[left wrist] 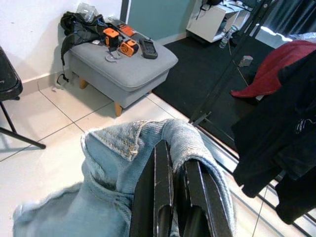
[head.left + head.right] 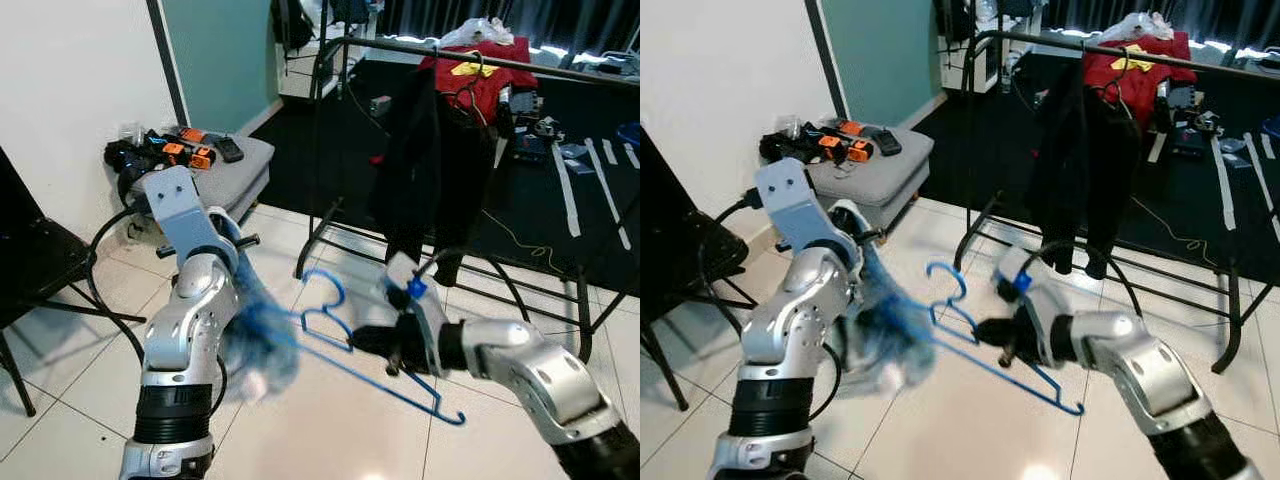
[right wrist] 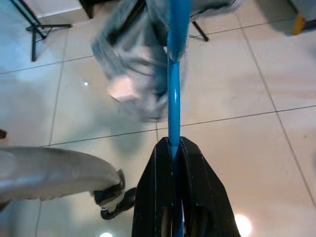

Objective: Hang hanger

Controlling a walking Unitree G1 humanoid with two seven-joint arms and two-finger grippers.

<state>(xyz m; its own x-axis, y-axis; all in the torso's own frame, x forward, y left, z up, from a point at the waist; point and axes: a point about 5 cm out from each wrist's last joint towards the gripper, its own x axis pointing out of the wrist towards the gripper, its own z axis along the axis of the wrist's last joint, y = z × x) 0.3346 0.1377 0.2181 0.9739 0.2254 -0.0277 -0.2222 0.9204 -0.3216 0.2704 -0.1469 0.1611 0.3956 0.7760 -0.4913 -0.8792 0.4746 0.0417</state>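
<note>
Right end effector (image 3: pixel 173 148) pinches blue hanger (image 2: pixel 345 330); left end effector (image 1: pixel 173 163) at 9 o'clock clamps denim garment (image 1: pixel 128 148) draped on it.

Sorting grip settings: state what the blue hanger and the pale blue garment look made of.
Thin blue hanger: likely plastic-coated wire, going by its slim rod and smooth sheen. Pale blue garment: looks like denim, with woven texture, stitched seam and frayed edge.

Grey footstool (image 2: pixel 235 165) set by the white wall, orange and black tools (image 2: pixel 185 148) piled on it, black folding chair (image 2: pixel 30 270) placed at left, red cloth (image 2: pixel 480 75) heaped on black carpet (image 2: pixel 320 150), white tiled floor (image 2: pixel 330 420).
</note>
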